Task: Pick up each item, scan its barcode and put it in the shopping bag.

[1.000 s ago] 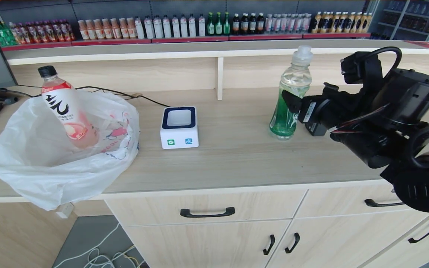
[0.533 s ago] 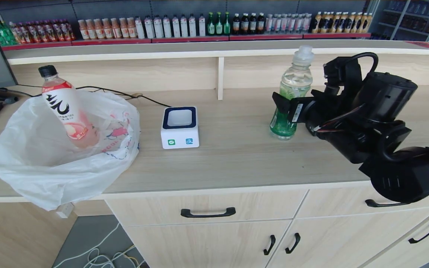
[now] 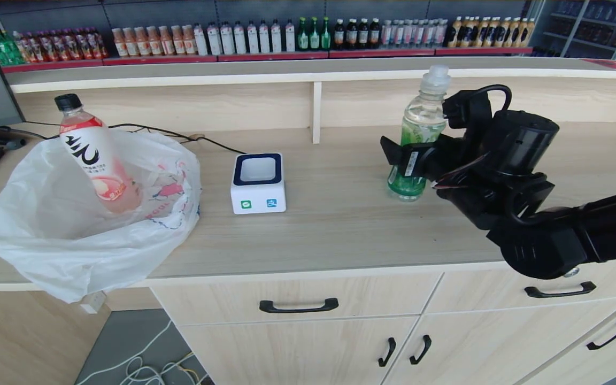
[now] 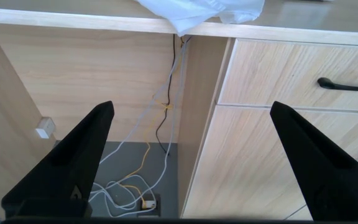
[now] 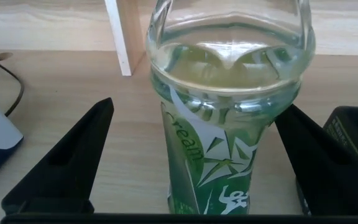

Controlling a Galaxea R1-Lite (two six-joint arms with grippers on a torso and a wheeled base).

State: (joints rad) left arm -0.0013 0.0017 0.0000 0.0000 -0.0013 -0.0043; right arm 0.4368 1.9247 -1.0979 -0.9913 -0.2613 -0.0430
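Observation:
A clear bottle with a green label (image 3: 417, 133) stands upright on the wooden counter (image 3: 340, 214), right of centre. My right gripper (image 3: 409, 155) is open around its lower half, one finger on each side and not pressing it; the bottle (image 5: 229, 124) stands between the two fingers in the right wrist view. A white scanner box (image 3: 258, 183) with a dark-rimmed window sits mid-counter. At the left, the white shopping bag (image 3: 89, 214) holds a pink drink bottle (image 3: 97, 155) leaning in it. My left gripper (image 4: 191, 162) hangs open in front of the counter, facing the cabinet side and cables.
A thin upright divider (image 3: 316, 112) stands behind the scanner on the counter's back ledge. A black cable (image 3: 179, 136) runs behind the bag. Shelves of bottles (image 3: 286, 35) line the far wall. Drawers and cupboard doors (image 3: 297, 321) lie under the counter. A monitor stands at the far left.
My right arm has moved left toward the green bottle, and its open fingers now straddle it. The bottle, scanner and bag have not moved.

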